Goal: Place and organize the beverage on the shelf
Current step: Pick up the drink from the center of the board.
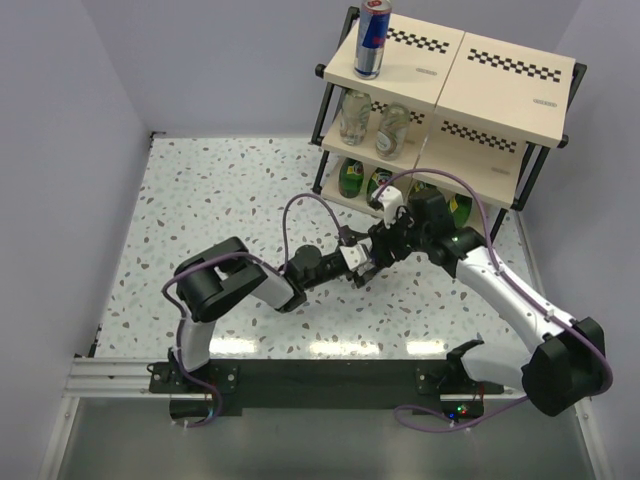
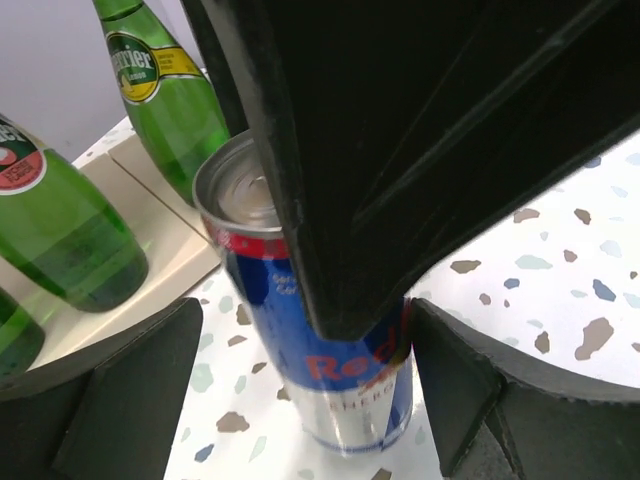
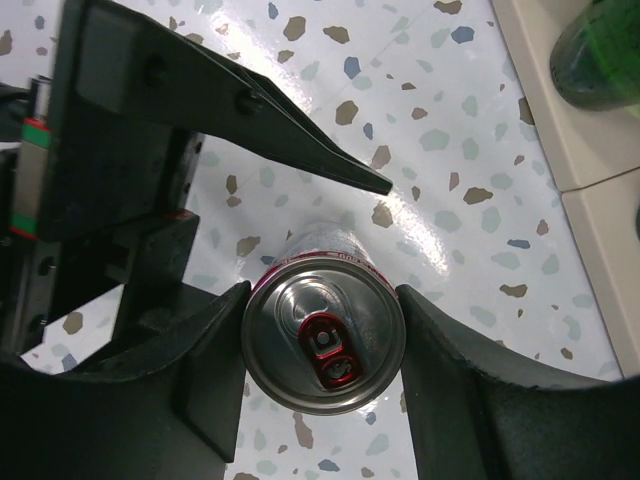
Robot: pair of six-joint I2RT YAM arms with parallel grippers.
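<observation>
A blue-and-silver can [image 2: 330, 370] is held above the speckled table, just in front of the shelf [image 1: 500, 75]. My right gripper [image 3: 322, 370] comes from above, with both fingers pressed against the can's top rim [image 3: 322, 345]. My left gripper [image 2: 305, 400] is open around the can's lower body, with a gap on its left side. In the top view both grippers [image 1: 375, 255] meet there and hide the can. On the shelf are a second can [image 1: 372, 38] on the top board, two clear bottles [image 1: 354, 118] on the middle board and green bottles [image 1: 351, 178] on the bottom board.
The shelf's bottom board [image 2: 150, 190] lies close behind the can, with green bottles [image 2: 170, 90] standing on it. It also shows in the right wrist view [image 3: 585, 130]. The right half of the shelf's top board [image 1: 510, 85] is bare. Purple walls surround the table.
</observation>
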